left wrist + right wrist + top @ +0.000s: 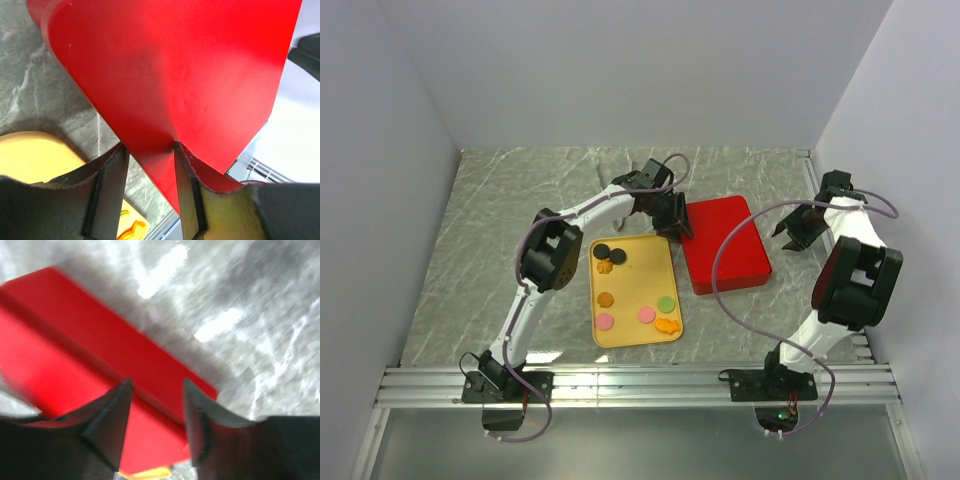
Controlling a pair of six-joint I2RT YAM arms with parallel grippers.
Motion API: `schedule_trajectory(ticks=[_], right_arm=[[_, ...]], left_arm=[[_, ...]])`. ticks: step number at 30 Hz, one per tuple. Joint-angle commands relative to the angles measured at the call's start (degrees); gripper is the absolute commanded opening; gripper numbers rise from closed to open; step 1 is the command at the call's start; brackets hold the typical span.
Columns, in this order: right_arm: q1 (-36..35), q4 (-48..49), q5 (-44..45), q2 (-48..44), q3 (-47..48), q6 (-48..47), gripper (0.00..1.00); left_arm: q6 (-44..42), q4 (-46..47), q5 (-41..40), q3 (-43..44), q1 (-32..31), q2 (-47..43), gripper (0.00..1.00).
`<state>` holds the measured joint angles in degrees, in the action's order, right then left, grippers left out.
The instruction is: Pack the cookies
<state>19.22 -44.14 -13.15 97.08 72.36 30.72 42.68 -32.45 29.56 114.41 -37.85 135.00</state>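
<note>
The left jaws pinch the red lid (pixel 725 243) by its edge, the right jaws hang apart, so it could slip onto the cookies (pixel 606 299).

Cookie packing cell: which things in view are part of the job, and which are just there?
Part of the job:
- cookies, loose on the yellow tray
- red box, its edge clamped by the left gripper
- right gripper, open beside the box, holding nothing

Just there:
- marble table
- metal rail at the near edge
</note>
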Motion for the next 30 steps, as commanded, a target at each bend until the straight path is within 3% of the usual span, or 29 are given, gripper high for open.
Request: schedule_trajectory(ticks=[1,3,9,14,21,30], right_arm=[[0.1,2.0,-0.5,3.6,1.6,0.5,0.46],[0.1,2.6,-1.5,5.0,1.6,0.6,0.36],[-1.2,5.1,-5.7,6.9,-2.3,0.7,0.22],[-5.2,7.5,-9.1,5.8,-6.7,2.1,0.16],[-9.0,10.3,-13.6,6.5,-7.8,5.0,0.1],[-8.9,12.6,-14.7,4.4,-7.9,7.4,0.0]], left_arm=[[-0.7,-1.0,-0.6,2.4,-0.5,0.4,0.47],[-0.6,-1.0,-0.4,2.5,-0.6,0.4,0.47],[-0.6,-2.1,-0.6,4.8,-0.7,1.3,0.48],[-0.2,-1.7,-0.3,5.0,-1.0,1.1,0.52],[-1.6,-3.5,-1.8,3.7,-1.6,-0.2,0.68],[-2.0,-2.4,-2.6,-3.1,-2.1,-4.0,0.7]])
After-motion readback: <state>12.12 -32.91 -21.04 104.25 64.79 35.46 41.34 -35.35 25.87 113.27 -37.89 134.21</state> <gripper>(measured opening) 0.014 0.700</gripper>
